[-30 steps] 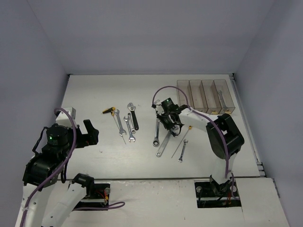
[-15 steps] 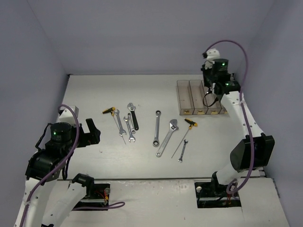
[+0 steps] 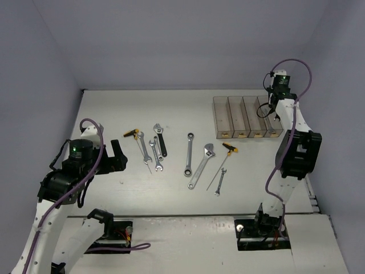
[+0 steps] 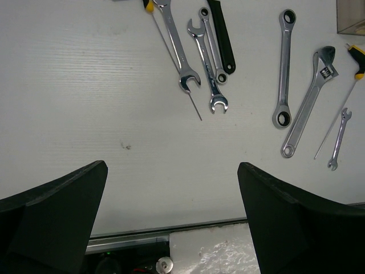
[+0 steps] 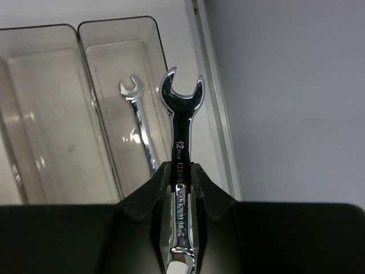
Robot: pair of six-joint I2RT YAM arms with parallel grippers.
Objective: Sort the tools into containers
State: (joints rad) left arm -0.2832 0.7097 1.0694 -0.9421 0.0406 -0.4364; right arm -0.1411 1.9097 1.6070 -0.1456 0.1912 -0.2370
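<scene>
Delivering a silver wrench [image 5: 181, 108] to the rightmost container [image 5: 111, 40], the right hand [image 5: 181, 171] is clenched on its shank above the bin, where a matching wrench [image 5: 140, 123] lies. Next, I judge, it must centre, lower and let go. The left hand [image 4: 171, 165] hangs wide open and empty above the surface [image 4: 85, 85].

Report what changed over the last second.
The right hand, shut on a wrench, swung from mid-table to over the rightmost bin. The left hand, open, edged slightly right. The loose tools stayed put.
</scene>
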